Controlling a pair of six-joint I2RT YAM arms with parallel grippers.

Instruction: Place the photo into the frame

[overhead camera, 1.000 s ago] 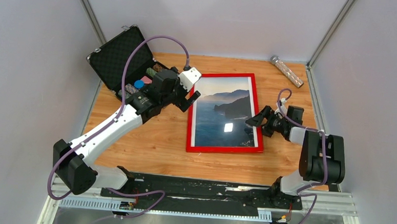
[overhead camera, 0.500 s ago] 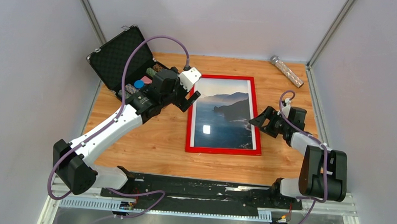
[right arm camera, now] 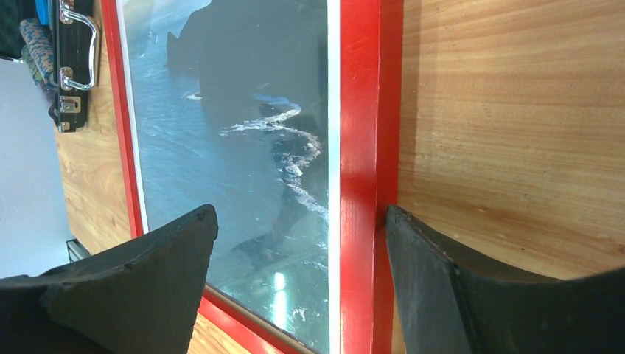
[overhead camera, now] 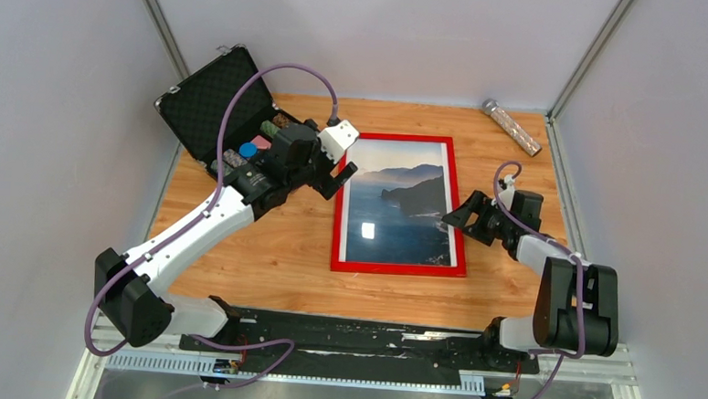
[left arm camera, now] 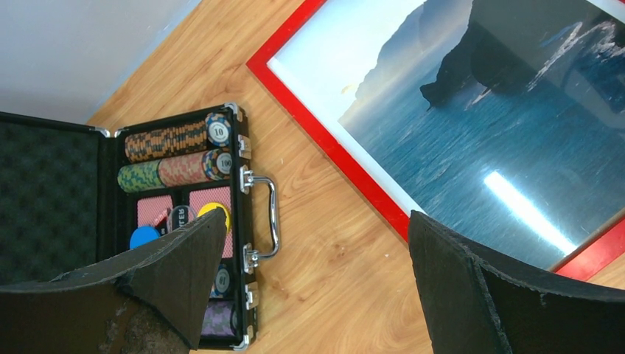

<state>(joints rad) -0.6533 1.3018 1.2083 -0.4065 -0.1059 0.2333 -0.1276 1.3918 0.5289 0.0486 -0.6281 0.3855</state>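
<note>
The red frame (overhead camera: 398, 268) lies flat on the wooden table with the sea-and-cliffs photo (overhead camera: 400, 206) inside it, face up. My left gripper (overhead camera: 338, 174) is open and empty, above the table at the frame's upper left corner. In the left wrist view its jaws (left arm camera: 317, 251) hang over bare wood between the case and the frame (left arm camera: 332, 147), with the photo (left arm camera: 479, 133) beyond. My right gripper (overhead camera: 459, 214) is open at the frame's right edge. In the right wrist view its jaws (right arm camera: 298, 228) straddle that edge (right arm camera: 361, 147), one finger over the photo (right arm camera: 236, 133), the other over the table.
An open black foam-lined case (overhead camera: 223, 101) with poker chips stands at the back left, also in the left wrist view (left arm camera: 184, 184). A glittery cylinder (overhead camera: 512, 125) lies at the back right corner. Grey walls close in the table on three sides.
The frame with the photo has shifted from slightly skewed to lying square and flat. My right gripper has turned a little. The left arm has not moved.
</note>
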